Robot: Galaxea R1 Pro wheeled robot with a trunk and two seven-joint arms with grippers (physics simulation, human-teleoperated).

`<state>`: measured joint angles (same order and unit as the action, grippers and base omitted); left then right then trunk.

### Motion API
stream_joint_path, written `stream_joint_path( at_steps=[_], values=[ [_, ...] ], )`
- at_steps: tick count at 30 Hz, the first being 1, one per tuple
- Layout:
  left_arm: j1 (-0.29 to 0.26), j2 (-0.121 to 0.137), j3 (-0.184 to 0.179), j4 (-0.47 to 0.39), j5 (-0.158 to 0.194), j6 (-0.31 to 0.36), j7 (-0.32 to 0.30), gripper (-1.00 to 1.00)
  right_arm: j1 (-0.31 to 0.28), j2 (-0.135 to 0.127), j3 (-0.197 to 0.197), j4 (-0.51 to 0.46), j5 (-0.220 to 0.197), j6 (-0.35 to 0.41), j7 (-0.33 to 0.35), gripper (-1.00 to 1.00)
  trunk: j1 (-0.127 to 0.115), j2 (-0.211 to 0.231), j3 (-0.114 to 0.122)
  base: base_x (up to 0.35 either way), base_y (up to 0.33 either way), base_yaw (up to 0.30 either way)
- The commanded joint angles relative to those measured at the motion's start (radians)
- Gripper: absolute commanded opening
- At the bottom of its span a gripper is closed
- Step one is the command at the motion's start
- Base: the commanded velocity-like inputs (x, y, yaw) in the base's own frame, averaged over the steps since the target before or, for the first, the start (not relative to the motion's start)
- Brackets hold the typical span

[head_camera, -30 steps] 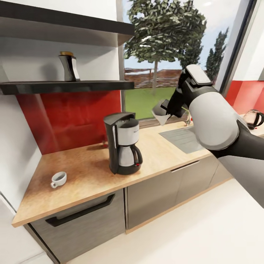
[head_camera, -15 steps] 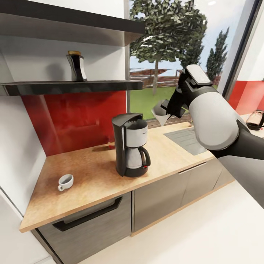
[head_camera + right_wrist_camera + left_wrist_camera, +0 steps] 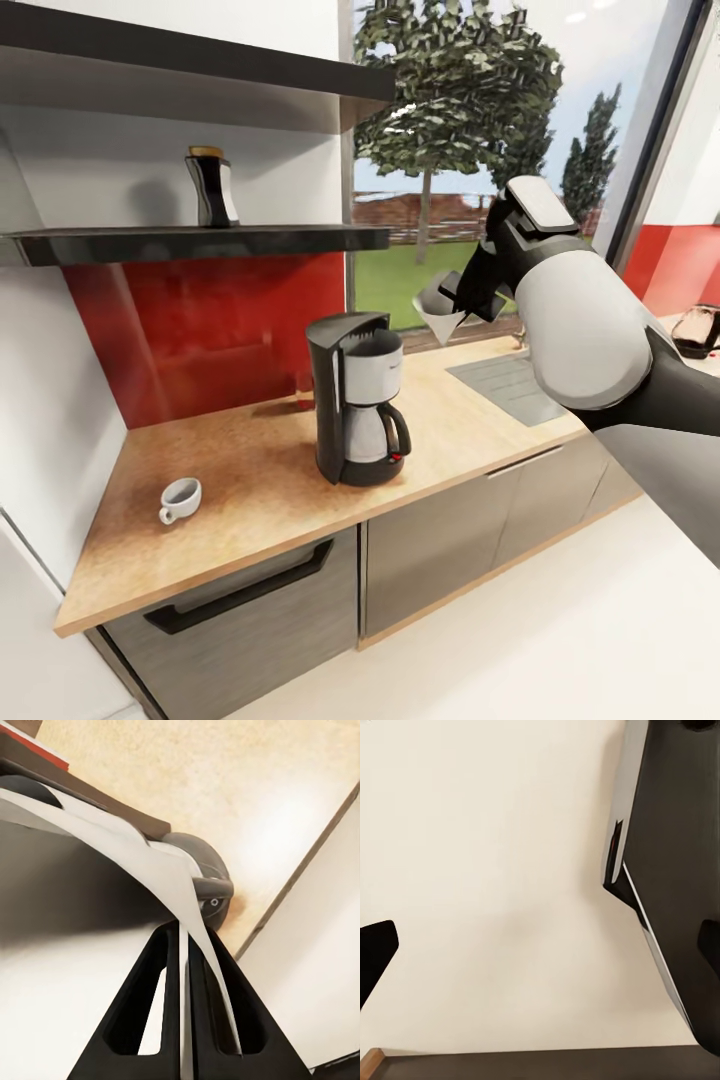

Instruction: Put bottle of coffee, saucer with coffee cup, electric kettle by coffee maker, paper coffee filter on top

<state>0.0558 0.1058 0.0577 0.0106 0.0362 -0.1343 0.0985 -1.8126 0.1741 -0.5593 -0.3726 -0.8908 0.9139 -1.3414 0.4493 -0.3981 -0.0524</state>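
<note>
From the head view, the coffee maker (image 3: 356, 400) stands upright on the wooden bench (image 3: 230, 490), its carafe handle facing the bench's front edge and its lid area bare. The right tool (image 3: 462, 298) hangs in the air above and to the window side of the coffee maker, well apart from it, pinching a white paper coffee filter (image 3: 438, 306) whose cone narrows downward and whose open mouth tilts toward the coffee maker. The coffee cup (image 3: 180, 499) sits upright on the bench toward the wall side of the coffee maker, its handle toward the front edge. The bottle of coffee (image 3: 211, 187) stands upright on the dark shelf (image 3: 200, 240) above and behind the coffee maker. The electric kettle (image 3: 697, 331) is far off past the sink (image 3: 505, 382), partly cut by the frame edge; the bulky right arm (image 3: 585, 325) hides much of the bench between it and the coffee maker. The left wrist view shows pale floor (image 3: 495, 885), a dark panel edge, and the left tool's dark fingertips (image 3: 375, 952) spread wide apart with nothing between them. The right wrist view shows what the head view hides: the two fingers (image 3: 161, 1020) clenched together on the filter's thin edge (image 3: 184, 967), the sheet billowing outward, with the coffee maker's rounded base (image 3: 202, 881) and the bench surface beyond it.
</note>
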Motion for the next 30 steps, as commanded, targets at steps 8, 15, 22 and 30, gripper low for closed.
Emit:
stream_joint_path(
  at_steps=[8,15,22,30],
  values=[
    [-0.001,0.0,0.005,0.002,0.004,-0.005,0.0,1.0,-0.001,0.0,-0.001,-0.002,-0.011,0.003,-0.01,-1.0,0.001,-0.002,0.01,0.0,0.124,0.0],
    [-0.001,0.0,0.005,0.002,0.004,-0.005,0.001,1.0,-0.001,0.0,-0.001,-0.002,-0.011,0.003,-0.01,-1.0,0.001,-0.002,0.021,0.0,0.286,0.0],
    [-0.001,-0.001,0.005,0.002,0.004,-0.005,0.001,1.0,-0.001,0.0,-0.001,-0.002,-0.011,0.003,-0.01,-1.0,0.001,-0.002,0.032,0.0,0.187,0.0],
    [-0.001,-0.001,0.005,0.001,0.004,-0.005,0.001,1.0,-0.001,0.0,-0.001,-0.003,-0.011,0.003,-0.01,-1.0,0.001,-0.002,0.035,0.0,0.008,0.0]
  ],
)
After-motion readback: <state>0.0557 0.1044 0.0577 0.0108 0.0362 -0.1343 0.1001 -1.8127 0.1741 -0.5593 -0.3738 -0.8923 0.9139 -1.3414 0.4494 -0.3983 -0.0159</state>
